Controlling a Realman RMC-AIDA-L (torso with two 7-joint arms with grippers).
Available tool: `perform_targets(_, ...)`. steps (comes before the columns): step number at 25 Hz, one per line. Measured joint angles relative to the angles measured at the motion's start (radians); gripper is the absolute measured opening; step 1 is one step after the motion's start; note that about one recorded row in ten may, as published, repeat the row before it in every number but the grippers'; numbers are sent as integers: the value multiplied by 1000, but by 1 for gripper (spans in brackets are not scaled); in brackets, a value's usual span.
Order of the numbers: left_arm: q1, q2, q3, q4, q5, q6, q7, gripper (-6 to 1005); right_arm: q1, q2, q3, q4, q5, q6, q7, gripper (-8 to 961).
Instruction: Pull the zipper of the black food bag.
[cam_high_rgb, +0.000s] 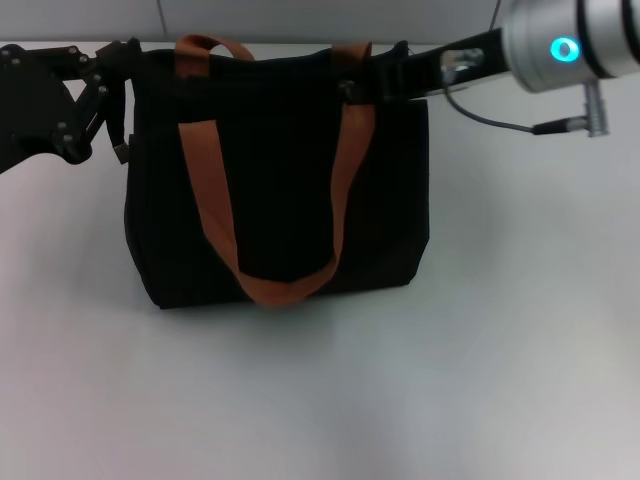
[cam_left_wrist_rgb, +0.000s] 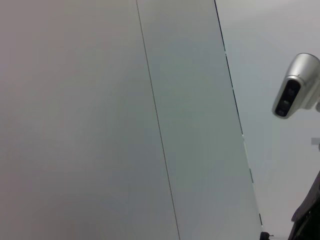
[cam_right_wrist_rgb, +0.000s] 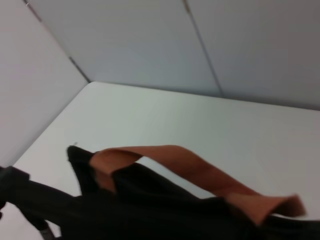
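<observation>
The black food bag (cam_high_rgb: 275, 190) stands upright in the middle of the white table, its rust-brown strap handles (cam_high_rgb: 205, 190) hanging down the front. It also shows in the right wrist view (cam_right_wrist_rgb: 135, 205), with one strap (cam_right_wrist_rgb: 190, 167) arching over its rim. My left gripper (cam_high_rgb: 118, 62) is at the bag's top left corner and looks shut on the fabric there. My right gripper (cam_high_rgb: 352, 90) reaches in from the right and is shut at the top rim by the right strap. The zipper pull tab is hidden between its fingertips.
A small grey tab (cam_high_rgb: 121, 151) hangs at the bag's left side. A cable and silver plug (cam_high_rgb: 590, 122) hang from my right arm. A white wall (cam_right_wrist_rgb: 200, 45) rises behind the table. The left wrist view shows wall panels and a silver camera housing (cam_left_wrist_rgb: 295, 85).
</observation>
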Motion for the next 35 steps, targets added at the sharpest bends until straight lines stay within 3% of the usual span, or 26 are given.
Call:
perform_targets(13,3,-1,1,0,-1,1,-1,61,-91,0,52,-49,96,-2,-80,22)
perform_targets(19,9,-1,4,-2,-1,2,-9,62,-198,-2,121,5,417,63,-392,36)
perform_targets(21,9,-1,5,-2,1,2,-14,63,-233,-8,169,108,653,27,-647,111)
perform_targets(23,10,-1,7,-2,3,1,-19,63,-238,-10,182,146,713,0,-728,186)
perform_targets(25,11,-1,9,-2,6,-1,-30,64,-245,-10,203,235,833,-87,-905,263)
perform_targets(26,13,-1,12,-1,8,-1,-37,64,-248,-11,223,326,916,-199,-1088,301)
perform_targets(27,13,-1,12,-1,8,-1,-37,64,-248,-11,223,326,916,-199,-1088,340)
perform_targets(31,15,0,16,-1,22,-1,-48,65,-241,-21,274,576,935,-475,-1490,497)
perform_targets(35,15,1,15,-3,52,-2,-74,66,-243,-35,281,721,879,-548,-1697,661)
